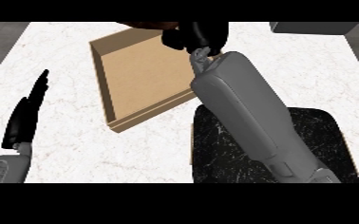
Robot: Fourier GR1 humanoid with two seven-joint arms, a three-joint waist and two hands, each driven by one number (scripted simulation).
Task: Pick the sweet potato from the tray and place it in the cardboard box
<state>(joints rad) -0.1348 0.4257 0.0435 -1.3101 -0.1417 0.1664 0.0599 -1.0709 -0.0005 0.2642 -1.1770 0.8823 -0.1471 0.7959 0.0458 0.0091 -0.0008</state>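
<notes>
My right hand (198,34) is at the far edge of the cardboard box (144,69), fingers curled round a dark brown thing, the sweet potato (151,25), of which only a sliver shows at the view's top. The box is shallow, tan and open, lying on the white marble counter. The dark speckled tray (319,133) lies near the front right, largely hidden by my right forearm (245,104), with nothing visible on it. My left hand (26,109) rests at the left edge, fingers straight and pointing up.
A grey object (312,27) sits at the far right corner of the counter. A dark strip borders the counter at the far left (10,33). Bare marble counter (63,57) lies left of the box.
</notes>
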